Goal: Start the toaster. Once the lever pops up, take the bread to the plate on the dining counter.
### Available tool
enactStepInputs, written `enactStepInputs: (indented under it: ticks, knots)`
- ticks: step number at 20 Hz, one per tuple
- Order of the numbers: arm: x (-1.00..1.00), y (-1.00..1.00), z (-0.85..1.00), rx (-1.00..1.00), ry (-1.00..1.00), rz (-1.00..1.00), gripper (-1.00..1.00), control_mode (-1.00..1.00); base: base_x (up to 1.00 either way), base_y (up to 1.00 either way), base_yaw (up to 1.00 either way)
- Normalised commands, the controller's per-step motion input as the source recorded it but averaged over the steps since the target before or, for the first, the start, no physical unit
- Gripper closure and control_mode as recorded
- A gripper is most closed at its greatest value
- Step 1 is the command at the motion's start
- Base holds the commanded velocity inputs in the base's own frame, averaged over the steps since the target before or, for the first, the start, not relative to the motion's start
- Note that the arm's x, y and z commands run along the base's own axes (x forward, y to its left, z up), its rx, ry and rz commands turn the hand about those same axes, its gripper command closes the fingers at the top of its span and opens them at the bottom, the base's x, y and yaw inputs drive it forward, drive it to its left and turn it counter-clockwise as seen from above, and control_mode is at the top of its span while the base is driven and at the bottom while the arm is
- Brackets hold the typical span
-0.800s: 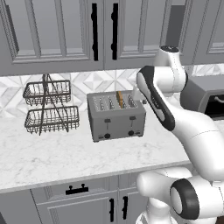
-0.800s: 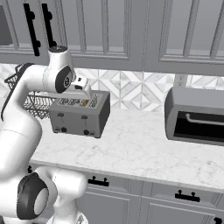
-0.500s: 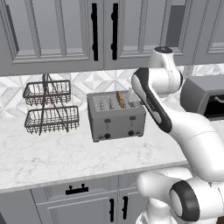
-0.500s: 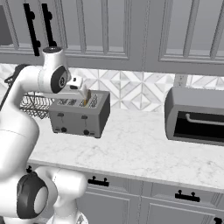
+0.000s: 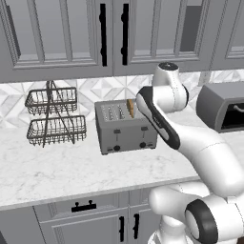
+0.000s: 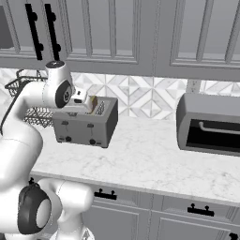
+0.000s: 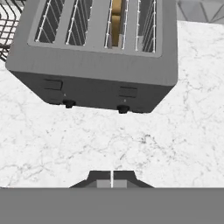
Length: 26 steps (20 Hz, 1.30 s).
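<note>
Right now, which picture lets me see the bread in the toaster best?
The hand view: it looks down into the toaster, so the bread shows standing in the third slot. In the left base view, the bread is a thin sliver above the slots. In the right base view, the arm partly covers it.

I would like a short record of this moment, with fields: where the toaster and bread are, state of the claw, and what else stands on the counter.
toaster: grey four-slot toaster on the marble counter, front with two levers and two knobs facing the robot
bread: tan slice standing in one slot, top edge showing above the toaster
claw: claw shut, holding nothing, above the counter in front of the toaster
left of toaster: two-tier wire basket
right of toaster: dark grey box appliance
</note>
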Motion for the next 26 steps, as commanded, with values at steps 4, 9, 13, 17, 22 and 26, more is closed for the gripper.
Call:
enactStepInputs:
  ticks: [4, 9, 13, 17, 22, 26]
  knots:
    - [0.21, 0.00, -0.48, -0.03, -0.11, -0.02, 1.00, -1.00, 0.00, 0.00, 0.00]
    - [0.11, -0.01, -0.47, -0.05, -0.19, -0.02, 1.00, -1.00, 0.00, 0.00, 0.00]
    - [0.14, -0.06, -0.32, -0.02, -0.19, -0.03, 1.00, -1.00, 0.00, 0.00, 0.00]
    - [0.34, -0.05, -0.04, 0.00, -0.02, -0.02, 1.00, -1.00, 0.00, 0.00, 0.00]
    - [0.43, -0.02, 0.00, 0.00, 0.00, -0.01, 1.00, -1.00, 0.00, 0.00, 0.00]
    - [0.35, -0.06, 0.00, 0.00, 0.01, 0.00, 1.00, -1.00, 0.00, 0.00, 0.00]
